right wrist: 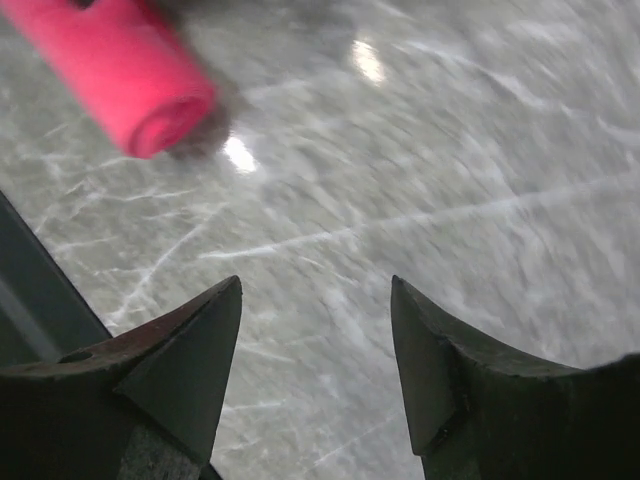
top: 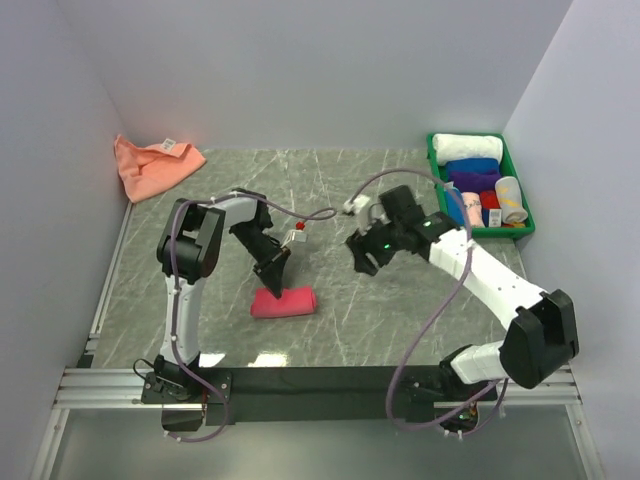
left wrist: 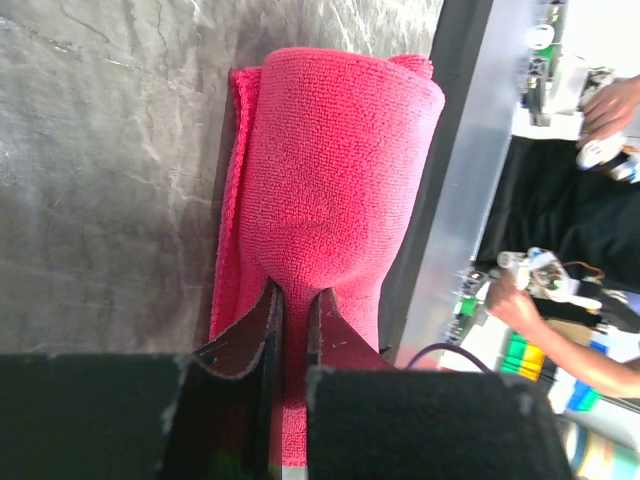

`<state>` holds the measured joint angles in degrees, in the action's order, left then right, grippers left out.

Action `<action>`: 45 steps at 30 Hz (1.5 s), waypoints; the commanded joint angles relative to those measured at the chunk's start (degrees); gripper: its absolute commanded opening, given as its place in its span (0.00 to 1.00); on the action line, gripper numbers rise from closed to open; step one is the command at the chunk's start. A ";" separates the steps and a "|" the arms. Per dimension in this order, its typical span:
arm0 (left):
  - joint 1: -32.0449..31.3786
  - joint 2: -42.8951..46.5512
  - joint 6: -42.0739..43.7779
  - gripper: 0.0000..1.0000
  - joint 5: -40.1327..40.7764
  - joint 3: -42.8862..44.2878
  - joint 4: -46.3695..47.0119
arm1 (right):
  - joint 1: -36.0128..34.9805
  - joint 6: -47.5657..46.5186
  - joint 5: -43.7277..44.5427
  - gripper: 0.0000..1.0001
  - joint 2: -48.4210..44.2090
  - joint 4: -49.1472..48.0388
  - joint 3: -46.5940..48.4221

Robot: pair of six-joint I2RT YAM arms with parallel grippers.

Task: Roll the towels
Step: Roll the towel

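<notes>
Marble table [top: 340,190]: orange towel [top: 150,166] (crumpled), tray [top: 434,158]

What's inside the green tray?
The green tray is packed with rolls: white towel, blue towel, purple towel, red towel and more. Its floor is covered, so anything underneath is hidden.

Robot lab cell: white partition walls [top: 300,70] around a marble-look tabletop [top: 340,190], aluminium frame rail [top: 100,386], a person's hand [left wrist: 512,300] among electronics clutter beyond.
</notes>
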<state>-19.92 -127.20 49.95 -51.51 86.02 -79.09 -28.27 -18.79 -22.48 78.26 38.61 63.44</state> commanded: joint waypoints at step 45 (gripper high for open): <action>21.84 0.44 4.72 0.42 -1.40 9.77 1.57 | -32.82 -3.81 13.36 0.00 29.06 -18.23 -0.87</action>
<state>-3.25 -132.22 53.10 -54.65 93.25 -81.28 -64.20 -28.84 0.03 105.75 4.91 64.12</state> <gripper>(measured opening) 0.407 0.506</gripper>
